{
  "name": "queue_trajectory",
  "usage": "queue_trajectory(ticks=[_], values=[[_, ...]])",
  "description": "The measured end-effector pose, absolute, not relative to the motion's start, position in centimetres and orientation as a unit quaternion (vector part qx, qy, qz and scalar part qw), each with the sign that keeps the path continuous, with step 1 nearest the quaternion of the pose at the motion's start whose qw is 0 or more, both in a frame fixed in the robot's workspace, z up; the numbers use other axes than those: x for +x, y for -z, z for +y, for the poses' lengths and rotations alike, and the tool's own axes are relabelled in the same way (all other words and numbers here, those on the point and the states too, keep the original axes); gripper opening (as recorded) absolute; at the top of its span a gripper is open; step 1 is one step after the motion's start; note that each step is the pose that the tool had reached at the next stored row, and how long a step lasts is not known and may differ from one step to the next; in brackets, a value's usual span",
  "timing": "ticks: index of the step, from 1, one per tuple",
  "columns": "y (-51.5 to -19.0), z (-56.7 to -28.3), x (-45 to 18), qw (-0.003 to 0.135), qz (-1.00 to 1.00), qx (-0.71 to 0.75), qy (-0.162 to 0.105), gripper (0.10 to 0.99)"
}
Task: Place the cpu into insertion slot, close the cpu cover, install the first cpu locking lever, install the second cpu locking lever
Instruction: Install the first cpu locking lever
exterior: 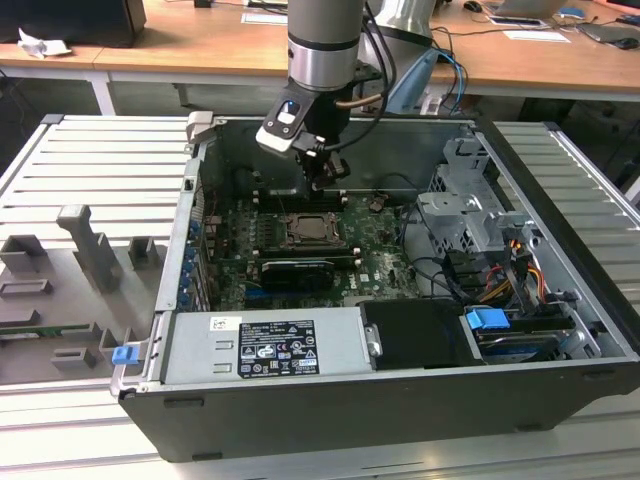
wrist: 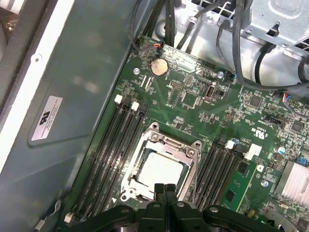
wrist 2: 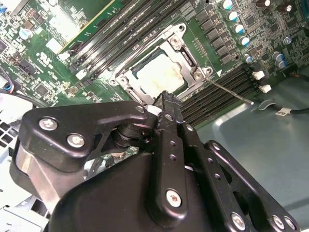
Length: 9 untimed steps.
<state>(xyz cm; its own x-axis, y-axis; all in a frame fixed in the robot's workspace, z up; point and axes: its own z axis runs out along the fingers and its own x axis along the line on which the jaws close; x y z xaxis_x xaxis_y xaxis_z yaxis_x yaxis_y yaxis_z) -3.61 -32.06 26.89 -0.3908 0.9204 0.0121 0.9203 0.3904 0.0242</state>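
Inside the open computer case (exterior: 300, 420), above the green motherboard (wrist: 193, 111), the gripper (wrist: 164, 189) hangs at the socket's edge, its fingers pressed together and empty. The cpu cover (wrist: 174, 143) appears lowered over the seated cpu (wrist: 161, 166). A thin locking lever (wrist 2: 231, 91) juts out unlatched; a slipped push could, I judge, gouge the neighbouring memory slots.

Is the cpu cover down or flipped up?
Down: the cpu cover lies flat, framing the cpu in the first wrist view.
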Motion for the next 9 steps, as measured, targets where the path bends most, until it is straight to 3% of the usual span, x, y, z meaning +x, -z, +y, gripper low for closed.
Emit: queue_trajectory(ticks=[9], values=[[-26.89,-32.06,-3.61,0.001,0.844,0.536,-0.013,0.106]])
